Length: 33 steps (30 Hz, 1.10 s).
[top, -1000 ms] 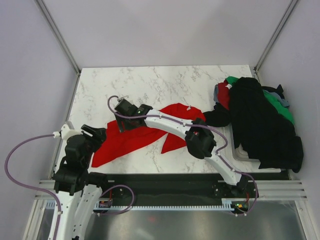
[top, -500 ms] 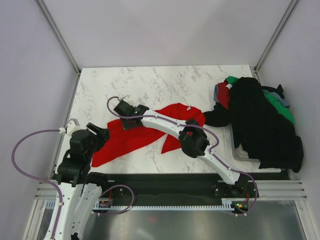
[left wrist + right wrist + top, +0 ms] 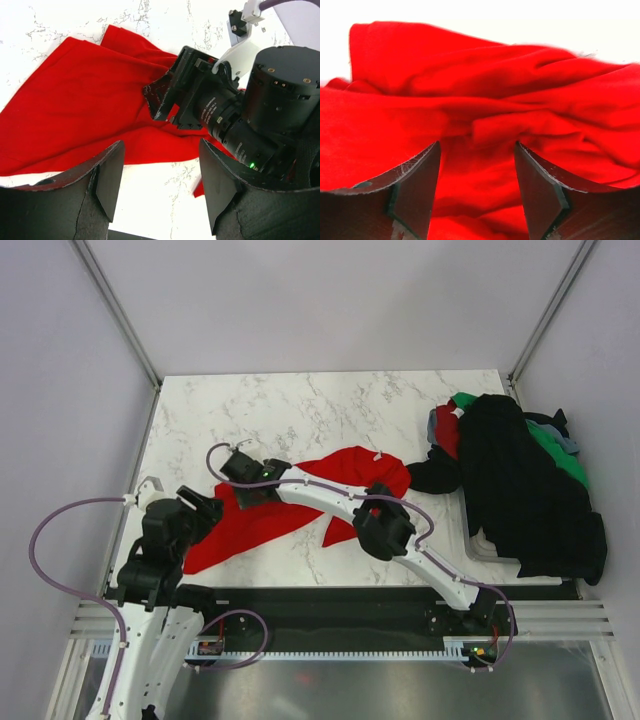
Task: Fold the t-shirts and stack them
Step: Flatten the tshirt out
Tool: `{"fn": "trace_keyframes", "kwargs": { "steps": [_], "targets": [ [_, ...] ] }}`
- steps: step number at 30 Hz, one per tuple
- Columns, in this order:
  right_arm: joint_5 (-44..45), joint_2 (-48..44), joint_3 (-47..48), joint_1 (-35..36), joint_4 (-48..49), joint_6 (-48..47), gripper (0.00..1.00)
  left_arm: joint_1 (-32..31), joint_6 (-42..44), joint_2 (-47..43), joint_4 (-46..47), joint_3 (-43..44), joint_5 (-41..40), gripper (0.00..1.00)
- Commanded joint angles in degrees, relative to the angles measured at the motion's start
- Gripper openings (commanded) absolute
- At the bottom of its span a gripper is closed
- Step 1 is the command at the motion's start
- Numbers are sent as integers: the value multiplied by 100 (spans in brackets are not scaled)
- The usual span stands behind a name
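The bright red t-shirt (image 3: 345, 470) lies crumpled across the middle of the marble table; it also shows in the left wrist view (image 3: 75, 110) and fills the right wrist view (image 3: 485, 100). My right gripper (image 3: 246, 497) reaches across to the shirt's left part, with its jaws open and down on the red cloth (image 3: 476, 146); it also shows in the left wrist view (image 3: 167, 90). My left gripper (image 3: 203, 508) is open and empty, over bare table just beside the shirt's near edge (image 3: 160, 167). A black t-shirt (image 3: 520, 480) tops a pile at the right.
The pile at the right also holds green (image 3: 558, 458), dark red (image 3: 448, 432) and grey-blue (image 3: 434, 424) cloth, lying partly over a white tray (image 3: 478, 542). The table's back half (image 3: 320, 410) is bare marble. Metal posts and grey walls close in the sides.
My right gripper has come down onto the red shirt, its elbow following. My left gripper has shifted slightly toward the shirt's edge.
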Motion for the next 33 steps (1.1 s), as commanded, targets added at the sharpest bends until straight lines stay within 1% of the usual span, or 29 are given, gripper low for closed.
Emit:
{"fn": "trace_keyframes", "kwargs": {
  "steps": [1, 5, 6, 8, 9, 11, 12, 15, 17, 19, 20, 21, 23, 25, 27, 29, 33],
  "targets": [
    [278, -305, 122, 244, 170, -82, 69, -21, -55, 36, 217, -43, 33, 68],
    [244, -200, 167, 297, 30, 49, 66, -21, -55, 44, 234, -52, 33, 68],
    [296, -183, 141, 332, -58, 58, 62, -21, -47, 36, 234, -52, 42, 68],
    [375, -139, 53, 376, -103, 41, 59, -30, -47, 36, 243, -60, 51, 68],
    [436, -130, 18, 428, -146, 40, 53, -30, -47, 36, 252, -69, 51, 68],
    [472, -130, -79, 438, -173, 67, 47, -39, -55, 53, 261, -95, 51, 68],
    [498, -130, -114, 438, -190, 84, 42, -39, -55, 71, 278, -113, 42, 68],
    [674, -165, -220, 438, -261, 76, 33, -47, -55, 88, 287, -113, 59, 68],
    [841, -174, -255, 420, -305, 23, 31, -47, -55, 80, 287, -113, 59, 68],
    [868, -200, -325, 385, -322, -12, 24, -56, -55, 79, 287, -113, 59, 68],
    [876, -217, -343, 368, -340, -12, 20, -56, -55, 71, 287, -113, 59, 68],
    [876, -226, -369, 333, -340, -12, 10, -56, -55, 79, 296, -113, 59, 68],
    [920, -323, -413, 297, -349, -39, 3, -56, -55, 71, 296, -113, 59, 68],
    [964, -498, -422, 262, -366, -82, 2, -56, -47, 88, 296, -113, 59, 68],
    [947, -656, -440, 227, -401, -170, 6, -56, -55, 88, 296, -113, 59, 68],
    [955, -964, -536, 200, -401, -232, 7, -56, -55, 106, 296, -113, 42, 68],
    [1122, -1622, -1001, 43, -402, -337, 10, -65, -55, 202, 296, -130, -2, 68]
  ]
}}
